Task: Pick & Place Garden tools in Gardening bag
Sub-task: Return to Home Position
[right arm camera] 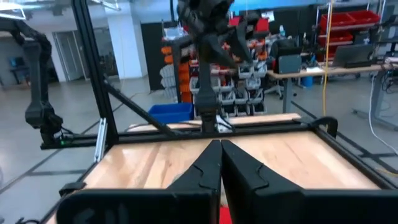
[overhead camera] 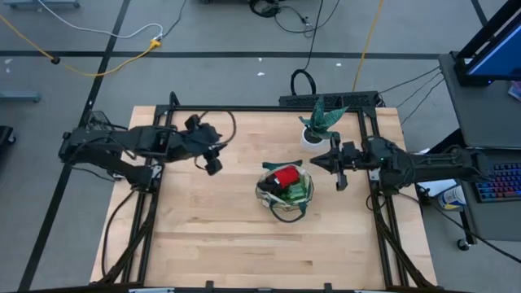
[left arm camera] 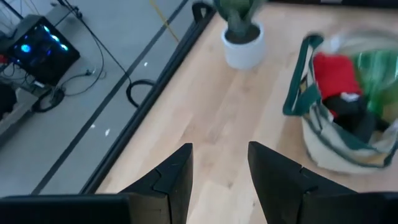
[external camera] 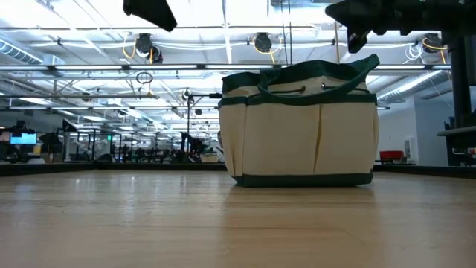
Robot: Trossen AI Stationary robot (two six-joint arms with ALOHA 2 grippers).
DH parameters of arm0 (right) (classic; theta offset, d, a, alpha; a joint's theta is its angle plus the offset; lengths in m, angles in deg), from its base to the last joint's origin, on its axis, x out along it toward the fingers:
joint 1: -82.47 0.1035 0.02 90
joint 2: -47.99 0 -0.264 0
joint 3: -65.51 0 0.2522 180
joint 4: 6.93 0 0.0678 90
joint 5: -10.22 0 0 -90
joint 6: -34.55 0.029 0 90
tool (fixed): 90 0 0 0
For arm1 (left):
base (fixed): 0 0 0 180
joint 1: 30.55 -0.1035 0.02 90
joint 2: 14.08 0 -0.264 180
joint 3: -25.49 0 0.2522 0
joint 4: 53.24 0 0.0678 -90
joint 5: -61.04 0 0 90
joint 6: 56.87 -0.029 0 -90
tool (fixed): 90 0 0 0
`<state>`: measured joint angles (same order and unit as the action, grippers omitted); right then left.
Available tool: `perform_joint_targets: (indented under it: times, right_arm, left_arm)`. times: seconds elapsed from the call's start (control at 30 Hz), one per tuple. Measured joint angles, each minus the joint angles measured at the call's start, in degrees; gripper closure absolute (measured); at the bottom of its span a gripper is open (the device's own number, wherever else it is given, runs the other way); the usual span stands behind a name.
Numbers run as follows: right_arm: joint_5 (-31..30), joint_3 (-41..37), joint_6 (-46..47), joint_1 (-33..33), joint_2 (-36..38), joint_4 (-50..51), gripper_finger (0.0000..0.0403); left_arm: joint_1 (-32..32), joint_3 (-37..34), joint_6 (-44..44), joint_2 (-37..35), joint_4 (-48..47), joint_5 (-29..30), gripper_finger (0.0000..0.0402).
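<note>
Gardening bag (external camera: 297, 141): soft round fabric | left tool (left arm camera: 219, 149) parted | right tool (right arm camera: 221, 144) closed

black jointed arms (overhead camera: 155, 140); each hand (left arm camera: 219, 155) has tapered fingers (left arm camera: 174, 177).

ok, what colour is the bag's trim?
Dark green, on a beige bag. The low view shows it best.

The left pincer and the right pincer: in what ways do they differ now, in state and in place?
The left pincer is open, fingers apart; the right pincer is shut, fingers together. The left pincer hangs left of the gardening bag, over the bare table; the right pincer hangs right of it, near the white plant pot. Both are empty and above the table.
</note>
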<state>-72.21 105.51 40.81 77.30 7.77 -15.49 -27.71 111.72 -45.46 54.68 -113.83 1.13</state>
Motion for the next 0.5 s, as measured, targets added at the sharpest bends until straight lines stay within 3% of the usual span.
perform_joint_targets:
  times: [0.5]
  right_arm:
    - [0.0,0.0,-0.1,0.0,7.4,7.6,0.0399]
  left_arm:
    - [-0.4,-0.7,-0.3,-12.2,0.0,-0.1,0.0243]
